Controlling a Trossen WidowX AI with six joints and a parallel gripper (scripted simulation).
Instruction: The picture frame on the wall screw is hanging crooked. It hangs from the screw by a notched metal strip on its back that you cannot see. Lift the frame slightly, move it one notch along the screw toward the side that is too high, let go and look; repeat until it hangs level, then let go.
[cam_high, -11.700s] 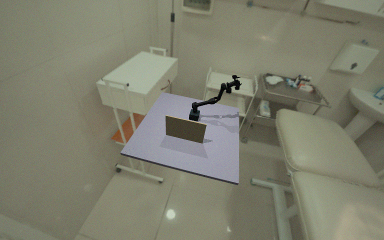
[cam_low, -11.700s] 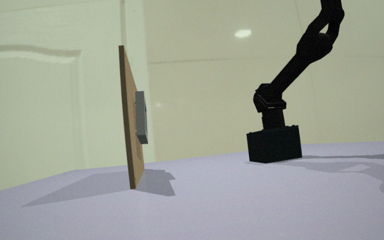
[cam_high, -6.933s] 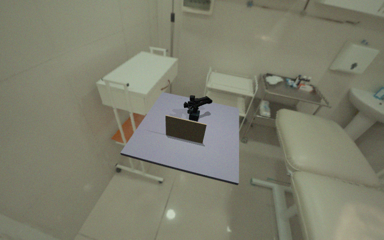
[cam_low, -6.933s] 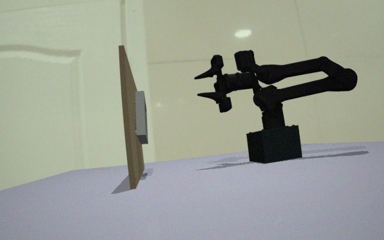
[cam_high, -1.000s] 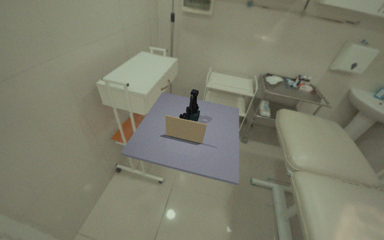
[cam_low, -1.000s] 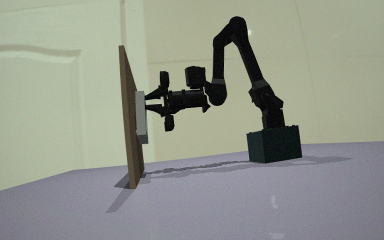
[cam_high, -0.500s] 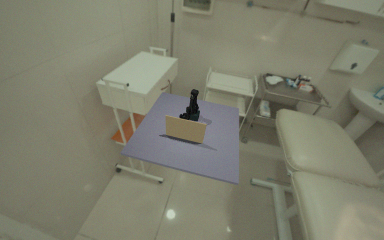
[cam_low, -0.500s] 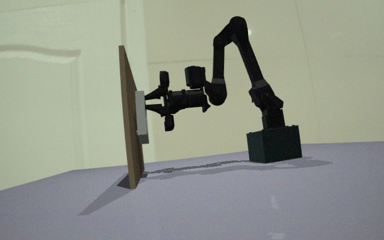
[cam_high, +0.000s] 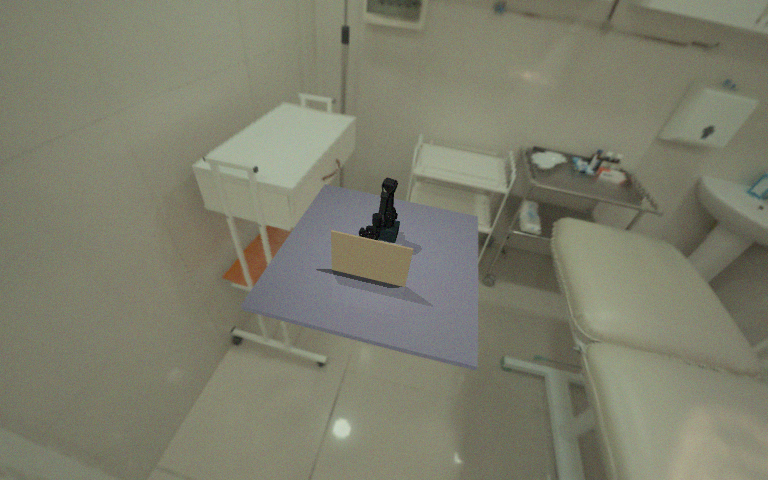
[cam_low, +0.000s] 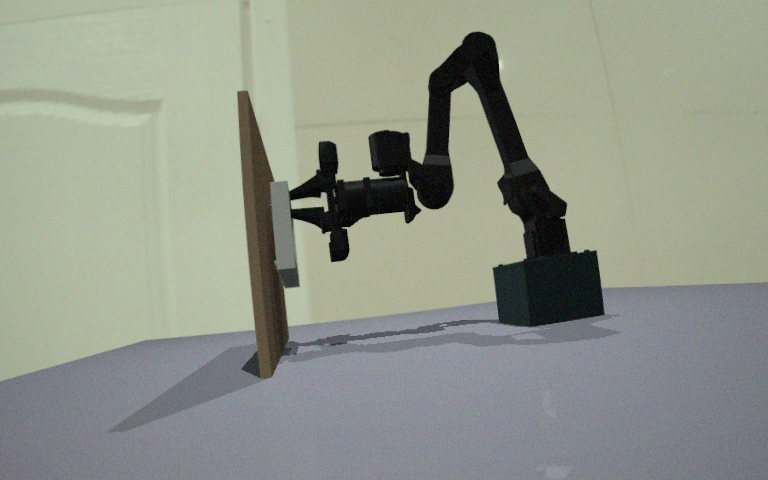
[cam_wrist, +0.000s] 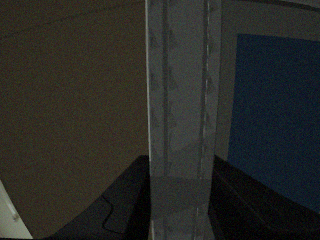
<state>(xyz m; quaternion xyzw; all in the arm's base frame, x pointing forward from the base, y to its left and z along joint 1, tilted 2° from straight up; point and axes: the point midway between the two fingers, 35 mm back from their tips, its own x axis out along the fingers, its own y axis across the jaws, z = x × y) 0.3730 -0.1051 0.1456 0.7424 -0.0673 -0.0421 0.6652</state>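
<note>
The picture frame shows as a pale grey slab on the board's arm side in the exterior view, and as a grey border bar between the fingers in the wrist view. Its blue picture is to the right of that bar. The tan upright board stands behind the frame as its wall. My gripper is shut on the frame's border bar, one finger on each side. The screw and the notched strip are hidden. The frame's tilt cannot be told from these views.
The board and the arm's dark green base stand on the lilac table. The board hides the frame in the top view. White trolleys and a padded couch are in the room beyond the table.
</note>
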